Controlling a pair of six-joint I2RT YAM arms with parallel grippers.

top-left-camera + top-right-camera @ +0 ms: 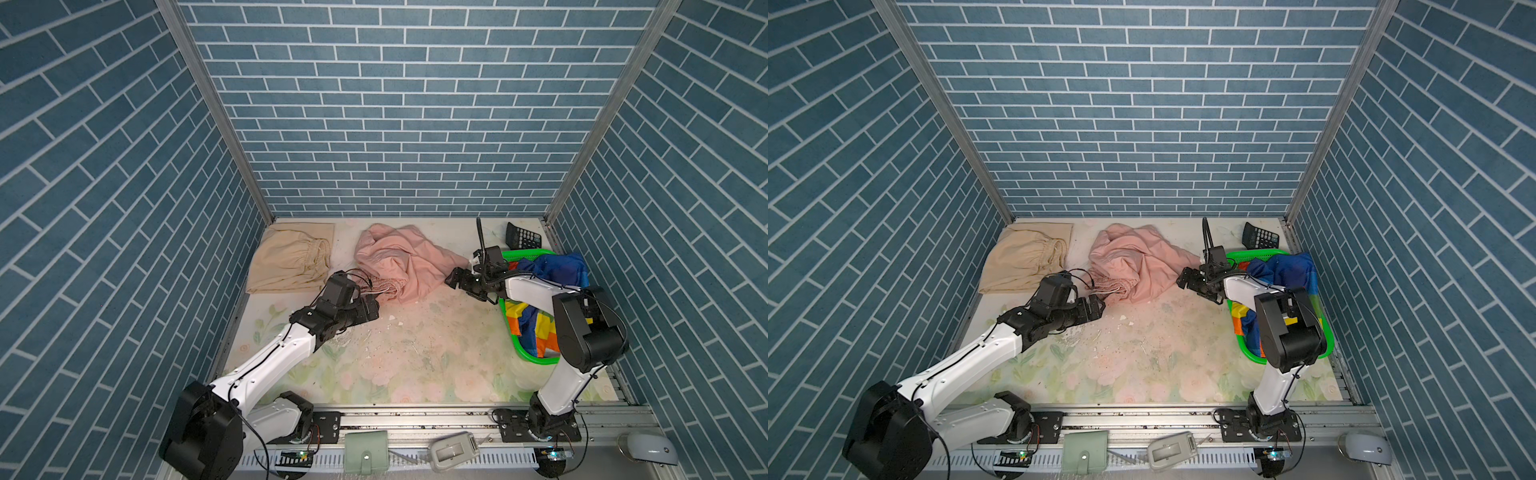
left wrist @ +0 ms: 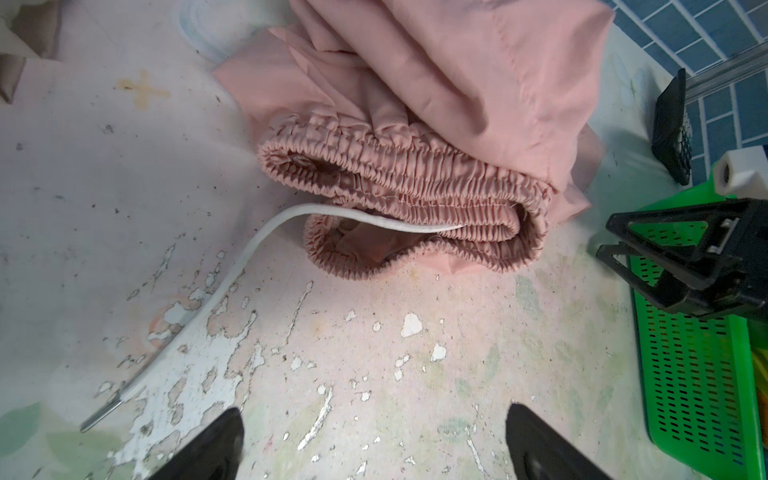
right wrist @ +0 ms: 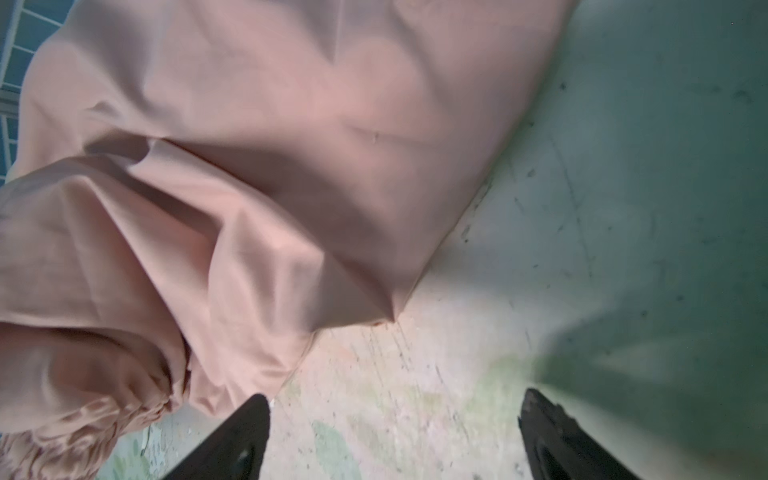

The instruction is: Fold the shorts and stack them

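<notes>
Left end effector wide, near pink shorts

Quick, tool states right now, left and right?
Left tool: open, holding nothing, facing the pink shorts.
Right tool: open, holding nothing.

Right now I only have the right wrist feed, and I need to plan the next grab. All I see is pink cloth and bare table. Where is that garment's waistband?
Observer: The waistband of the pink shorts lies bunched at the heap's near left edge, just ahead of the open, empty left pincer.
Operator: Anything loose near it?
Observer: A white cord trails from it across the table.
Operator: Is another pair waiting?
Observer: Yes, the rainbow shorts sit in the green basket on the right, under your arm.
</notes>
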